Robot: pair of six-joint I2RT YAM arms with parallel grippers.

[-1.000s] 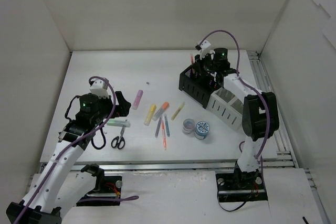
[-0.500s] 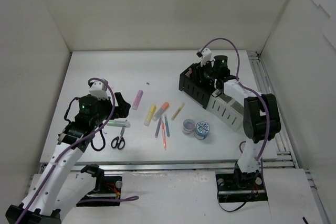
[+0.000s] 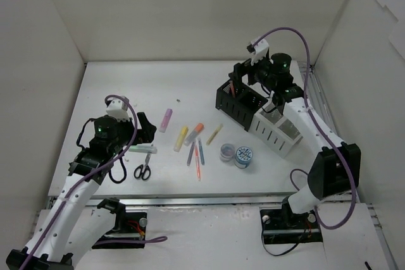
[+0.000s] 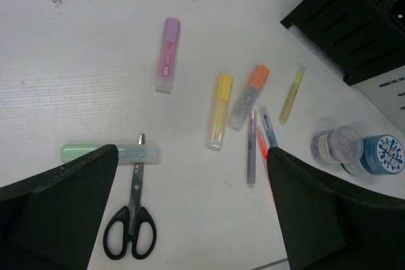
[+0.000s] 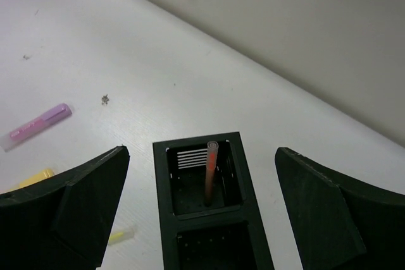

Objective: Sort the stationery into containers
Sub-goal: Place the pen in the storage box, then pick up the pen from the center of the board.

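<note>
Nearest the arm bases, the scissors (image 4: 130, 219) lie far left of the black organizer (image 3: 239, 102), their blade tips meeting a green highlighter (image 4: 109, 153). The left gripper (image 4: 193, 153) hangs over them, jaws spread wide and empty. Two small round jars sit touching each other on the organizer's near side. Left of them lie thin pens (image 4: 256, 150), then yellow (image 4: 219, 110), orange (image 4: 249, 96) and pink (image 4: 167, 54) highlighters, all loose on the table (image 3: 126, 86). The white organizer (image 3: 273, 129) touches the black one's right end. A red pen (image 5: 209, 172) stands in the black organizer's far compartment. The right gripper (image 5: 201, 151) hovers above it, jaws wide, gripping nothing.
</note>
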